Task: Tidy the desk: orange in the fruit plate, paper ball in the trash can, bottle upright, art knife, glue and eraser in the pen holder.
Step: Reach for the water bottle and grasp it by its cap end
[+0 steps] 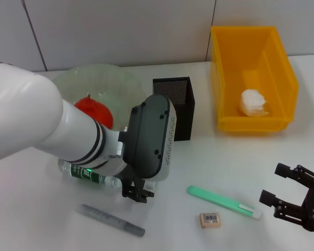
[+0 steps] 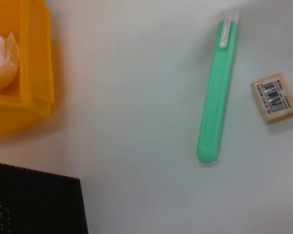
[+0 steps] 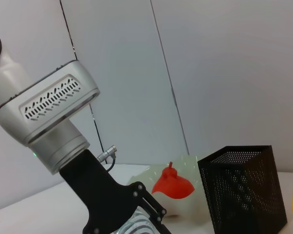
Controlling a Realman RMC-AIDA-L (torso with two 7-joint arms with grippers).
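While the left gripper (image 1: 138, 192) is down at the lying bottle (image 1: 89, 174), fingers unclear, it should clamp squarely before tipping upright; the right gripper (image 1: 282, 194) idles, fingers apart.

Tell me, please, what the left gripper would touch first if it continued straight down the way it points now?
Probably the bottle, lying on its side right beneath the left gripper; its fingers point down at the end near the table. Depth is uncertain.

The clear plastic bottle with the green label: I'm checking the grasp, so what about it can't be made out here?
- Head view: left gripper and arm cover most of the bottle; cap hidden.
- Right wrist view: only a ribbed sliver shows, cut by the picture edge.
- Left wrist view: bottle absent.
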